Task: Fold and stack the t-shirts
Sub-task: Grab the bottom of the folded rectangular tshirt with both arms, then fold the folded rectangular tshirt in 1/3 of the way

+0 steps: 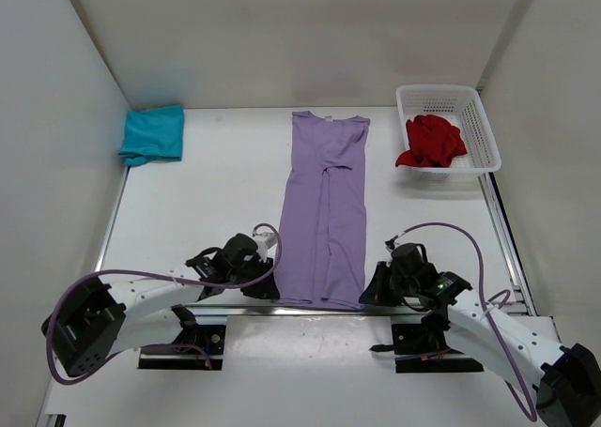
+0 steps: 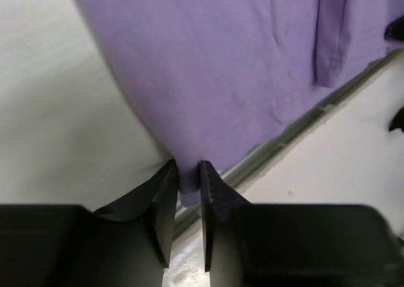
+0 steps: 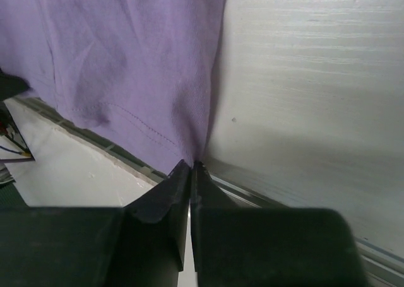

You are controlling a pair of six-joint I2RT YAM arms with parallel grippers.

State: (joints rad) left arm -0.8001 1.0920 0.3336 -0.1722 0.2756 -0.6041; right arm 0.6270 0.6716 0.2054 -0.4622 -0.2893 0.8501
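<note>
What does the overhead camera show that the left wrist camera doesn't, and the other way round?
Only overhead: the folded teal shirt at the far left, and the red shirt crumpled in the white basket at the far right. Only left wrist: the left gripper seen close up, pinching the purple shirt at its near corner. Both: that purple shirt lying flat.

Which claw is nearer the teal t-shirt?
Left. The left claw holds the lavender t-shirt hem on the teal t-shirt side; the right claw holds the hem's opposite corner, farther away.
</note>
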